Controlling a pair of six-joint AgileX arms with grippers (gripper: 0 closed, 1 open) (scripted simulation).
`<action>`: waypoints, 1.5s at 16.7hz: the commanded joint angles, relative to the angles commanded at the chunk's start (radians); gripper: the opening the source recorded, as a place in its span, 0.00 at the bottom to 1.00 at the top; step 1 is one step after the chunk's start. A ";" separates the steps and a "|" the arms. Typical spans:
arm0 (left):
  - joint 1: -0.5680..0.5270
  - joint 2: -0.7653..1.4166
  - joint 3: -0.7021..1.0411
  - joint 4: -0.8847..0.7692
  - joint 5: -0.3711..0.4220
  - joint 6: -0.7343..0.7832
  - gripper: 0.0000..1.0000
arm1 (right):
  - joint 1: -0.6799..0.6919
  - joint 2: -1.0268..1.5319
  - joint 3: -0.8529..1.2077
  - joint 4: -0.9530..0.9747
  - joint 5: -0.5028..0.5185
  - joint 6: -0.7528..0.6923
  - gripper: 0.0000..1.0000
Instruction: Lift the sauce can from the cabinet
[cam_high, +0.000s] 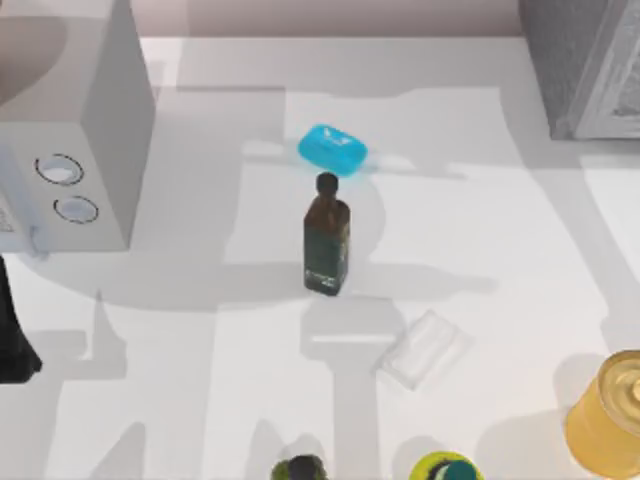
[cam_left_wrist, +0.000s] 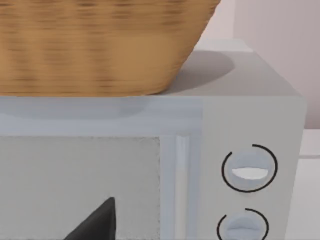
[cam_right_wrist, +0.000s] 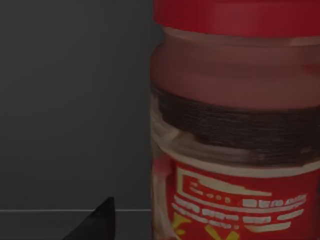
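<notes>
Right wrist view puts me close against the sauce can (cam_right_wrist: 235, 125): red lid on top, a dark band round the middle, a red label with pale print below, all in dim light with a dark grey wall behind it. One dark fingertip of my right gripper (cam_right_wrist: 97, 220) pokes in low, just beside the can's lower part; I cannot tell from this whether the jaws are apart, together, or clamped on it.

The left wrist view has a like dark fingertip of my left gripper (cam_left_wrist: 97, 220) in front of the pale grey box (cam_left_wrist: 250, 120), facing its window panel, with the two round dials (cam_left_wrist: 249, 169) off to one side and a woven basket (cam_left_wrist: 95, 45) sitting on the box's top. There too I cannot tell how the jaws stand.

In the top view, part of my left arm (cam_high: 12, 335) shows dark at the left edge beside that box. The cabinet (cam_high: 585, 65) stands at the worktop's (cam_high: 480, 230) far right corner. Mid-worktop a dark bottle (cam_high: 327, 240) stands upright, a blue soap-like block (cam_high: 333, 148) just behind it, a clear flat packet (cam_high: 422, 348) nearer, and a golden-yellow can (cam_high: 608, 412) at the right edge.
</notes>
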 joint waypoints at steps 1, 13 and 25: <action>0.000 0.000 0.000 0.000 0.000 0.000 1.00 | -0.005 -0.002 -0.006 -0.001 -0.002 0.000 1.00; 0.000 0.000 0.000 0.000 0.000 0.000 1.00 | -0.037 0.287 0.394 -0.105 -0.033 -0.002 1.00; 0.000 0.000 0.000 0.000 0.000 0.000 1.00 | -0.039 0.301 0.411 -0.110 -0.035 -0.002 0.47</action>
